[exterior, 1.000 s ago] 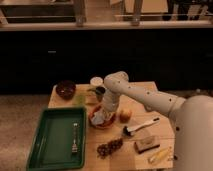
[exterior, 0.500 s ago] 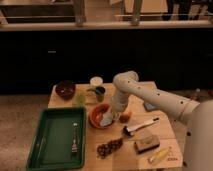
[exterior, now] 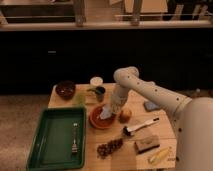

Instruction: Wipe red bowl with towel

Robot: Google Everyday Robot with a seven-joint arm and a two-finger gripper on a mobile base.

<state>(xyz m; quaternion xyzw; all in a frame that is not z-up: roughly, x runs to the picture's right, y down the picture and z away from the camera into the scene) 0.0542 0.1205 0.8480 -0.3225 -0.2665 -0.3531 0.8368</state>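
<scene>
The red bowl (exterior: 100, 119) sits on the wooden table (exterior: 135, 155), just right of the green tray. A pale towel (exterior: 106, 112) lies inside the bowl at its right side. My gripper (exterior: 110, 108) reaches down from the white arm (exterior: 145, 90) and sits over the bowl's right half, touching the towel.
A green tray (exterior: 55, 140) with a fork (exterior: 74, 139) is at the left. A dark bowl (exterior: 65, 89), a white cup (exterior: 96, 81) and a dark mug (exterior: 99, 93) stand behind. An orange fruit (exterior: 125, 116), a brush (exterior: 140, 127), grapes (exterior: 109, 148), a sponge (exterior: 147, 143) and a banana (exterior: 161, 156) lie right and front.
The arm has swung right and back across the bowl, uncovering the bowl's left side. The towel has moved with it to the right part of the bowl.
</scene>
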